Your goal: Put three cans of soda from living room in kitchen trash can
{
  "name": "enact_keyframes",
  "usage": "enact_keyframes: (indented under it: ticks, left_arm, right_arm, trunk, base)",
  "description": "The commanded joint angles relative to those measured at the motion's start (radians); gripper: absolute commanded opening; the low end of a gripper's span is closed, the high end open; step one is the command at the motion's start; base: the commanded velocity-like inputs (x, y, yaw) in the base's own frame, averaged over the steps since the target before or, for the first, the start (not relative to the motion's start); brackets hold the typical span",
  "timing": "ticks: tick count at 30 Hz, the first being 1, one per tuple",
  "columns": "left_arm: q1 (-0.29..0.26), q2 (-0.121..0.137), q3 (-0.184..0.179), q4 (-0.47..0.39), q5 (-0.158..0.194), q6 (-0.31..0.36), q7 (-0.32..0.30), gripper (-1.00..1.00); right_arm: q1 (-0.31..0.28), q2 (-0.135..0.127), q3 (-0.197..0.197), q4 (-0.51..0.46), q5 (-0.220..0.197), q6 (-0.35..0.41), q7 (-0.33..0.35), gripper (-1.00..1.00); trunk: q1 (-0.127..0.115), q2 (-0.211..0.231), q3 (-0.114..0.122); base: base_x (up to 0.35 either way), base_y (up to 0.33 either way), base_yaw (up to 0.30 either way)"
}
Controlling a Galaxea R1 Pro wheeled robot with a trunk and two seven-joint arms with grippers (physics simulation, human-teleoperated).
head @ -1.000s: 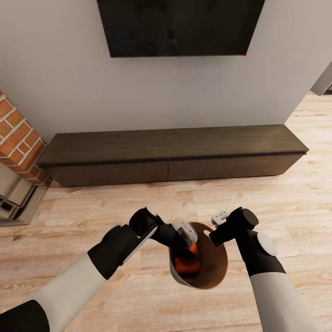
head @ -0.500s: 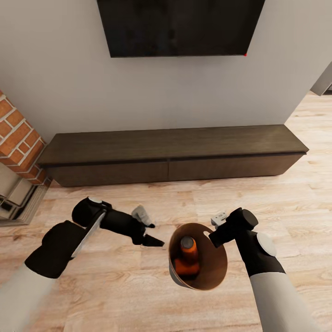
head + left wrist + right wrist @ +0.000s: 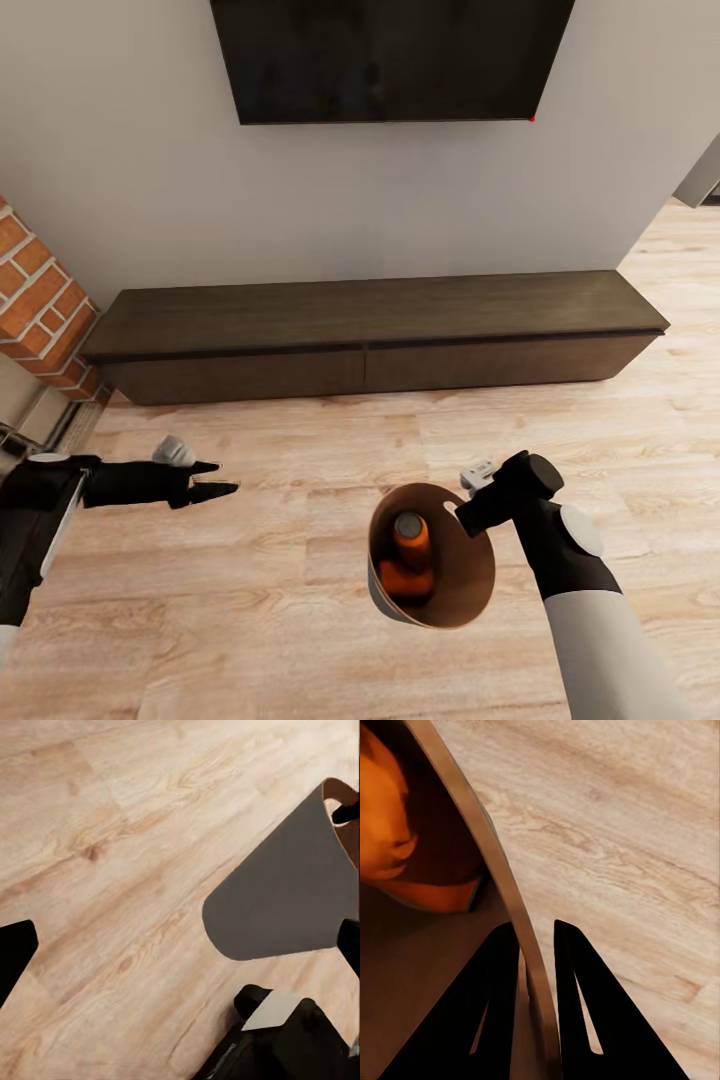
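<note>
The tash can (image 3: 440, 600), grey outside and coppery-brown inside, hangs tilted above the wood floor. My right gripper (image 3: 466, 514) is shut on its rim; in the right wrist view the two dark fingers (image 3: 499, 1012) pinch the rim (image 3: 487, 847) between them. An orange can of soda (image 3: 408, 552) with a grey top lies inside the bin, seen as an orange blur (image 3: 386, 817) in the right wrist view. My left gripper (image 3: 214, 479) is open and empty, off to the left of the bin. The bin's grey wall (image 3: 285, 892) appears in the left wrist view.
A long dark low cabinet (image 3: 370, 340) runs along the wall ahead, under a wall TV (image 3: 390, 55). A brick fireplace (image 3: 35, 295) stands at the left. Light wood floor (image 3: 300, 620) lies around and below the bin, and continues at the right past the wall's corner.
My left gripper has let go of the orange can inside the bin, pulled out and swung far to the left. The right arm and bin have stayed almost still.
</note>
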Motion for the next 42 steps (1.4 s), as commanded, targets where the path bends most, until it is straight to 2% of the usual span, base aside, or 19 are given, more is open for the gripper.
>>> enact_keyframes:
  ticks: [1,3,7,8,9,12,13,14,18,22,23,25,26,27,31,34,35,37,42]
  left_arm:
    - [0.015,-0.005,0.006,0.003,-0.006,-0.005,0.049,1.0]
    - [0.064,-0.035,0.02,0.01,-0.021,-0.042,0.254,1.0]
    - [0.121,-0.103,0.027,0.02,-0.03,-0.101,0.541,1.0]
    - [0.131,-0.114,0.028,0.023,-0.03,-0.117,0.581,1.0]
    - [0.182,-0.149,0.03,0.042,-0.031,-0.21,0.714,1.0]
    - [0.228,-0.177,0.03,0.085,-0.031,-0.319,0.814,1.0]
    - [0.242,-0.189,0.03,0.124,-0.03,-0.381,0.852,1.0]
    - [0.247,-0.194,0.03,0.144,-0.03,-0.408,0.866,1.0]
    - [0.263,-0.213,0.031,0.311,-0.028,-0.604,0.915,1.0]
    - [0.266,-0.216,0.032,0.388,-0.026,-0.682,0.925,1.0]
    - [0.267,-0.217,0.031,0.425,-0.026,-0.719,0.929,1.0]
    - [0.268,-0.217,0.031,0.444,-0.026,-0.735,0.93,1.0]
    - [0.268,-0.217,0.031,0.447,-0.026,-0.738,0.93,1.0]
    - [0.268,-0.217,0.031,0.451,-0.026,-0.741,0.93,1.0]
    - [0.268,-0.217,0.031,0.457,-0.027,-0.756,0.93,1.0]
    - [0.268,-0.218,0.031,0.465,-0.027,-0.777,0.931,1.0]
    - [0.268,-0.219,0.031,0.477,-0.027,-0.792,0.931,1.0]
    - [0.269,-0.219,0.031,0.492,-0.026,-0.81,0.932,1.0]
    - [0.269,-0.22,0.031,0.543,-0.025,-0.869,0.961,1.0]
  right_arm:
    - [0.0,0.0,-0.002,0.0,-0.014,0.013,0.008,-1.0]
    - [0.001,-0.003,-0.017,0.0,-0.013,0.013,0.008,-1.0]
    - [0.002,-0.006,-0.082,-0.006,-0.013,0.012,0.01,-1.0]
    - [0.002,-0.008,-0.091,-0.008,-0.013,0.011,0.01,-1.0]
    - [0.002,-0.012,-0.124,-0.014,-0.013,-0.004,0.01,-1.0]
    - [0.003,-0.015,-0.184,-0.016,-0.013,-0.079,0.009,-1.0]
    - [0.004,-0.015,-0.238,-0.017,-0.013,-0.141,0.009,-1.0]
    - [0.004,-0.014,-0.263,-0.017,-0.013,-0.169,0.009,-1.0]
    - [0.007,-0.008,-0.457,-0.012,-0.036,-0.436,-0.02,-1.0]
    - [0.034,-0.005,-0.561,-0.004,-0.107,-0.64,-0.1,-1.0]
    - [0.095,-0.009,-0.643,0.008,-0.225,-0.831,-0.183,-1.0]
    - [0.167,-0.021,-0.697,0.033,-0.371,-0.968,-0.228,-1.0]
    - [0.184,-0.028,-0.705,0.039,-0.407,-1.001,-0.234,-1.0]
    - [0.216,-0.041,-0.718,0.049,-0.474,-1.071,-0.244,-1.0]
    - [0.29,-0.063,-0.761,0.1,-0.612,-1.253,-0.259,-1.0]
    - [0.312,-0.074,-0.785,0.166,-0.633,-1.341,-0.283,-1.0]
    - [0.32,-0.086,-0.802,0.248,-0.636,-1.409,-0.326,-1.0]
    - [0.323,-0.101,-0.808,0.318,-0.636,-1.464,-0.387,-1.0]
    - [0.327,-0.115,-0.813,0.39,-0.608,-1.514,-0.49,-1.0]
  trunk:
    - [0.0,0.0,0.0]
    - [0.0,0.0,0.0]
    - [0.0,0.0,0.0]
    - [0.0,0.0,0.0]
    - [0.0,0.0,0.0]
    - [0.0,0.0,0.0]
    - [0.0,0.0,0.0]
    - [0.0,0.0,0.0]
    - [0.0,0.0,0.0]
    - [0.0,0.0,0.0]
    - [0.0,0.0,0.0]
    - [0.0,0.0,0.0]
    - [0.0,0.0,0.0]
    - [0.0,0.0,0.0]
    - [0.0,0.0,0.0]
    - [0.0,0.0,0.0]
    - [0.0,0.0,0.0]
    - [0.0,0.0,0.0]
    - [0.0,0.0,0.0]
  base:
    - [0.0,0.0,0.0]
    - [0.0,0.0,0.0]
    - [0.0,0.0,0.0]
    - [0.0,0.0,0.0]
    - [0.0,0.0,0.0]
    - [0.0,0.0,0.0]
    - [0.0,0.0,0.0]
    - [0.0,0.0,0.0]
    - [0.0,0.0,0.0]
    - [0.0,0.0,0.0]
    - [0.0,0.0,0.0]
    - [0.0,0.0,0.0]
    - [0.0,0.0,0.0]
    - [0.0,0.0,0.0]
    - [0.0,0.0,0.0]
    - [0.0,0.0,0.0]
    - [0.0,0.0,0.0]
    - [0.0,0.0,0.0]
    - [0.0,0.0,0.0]
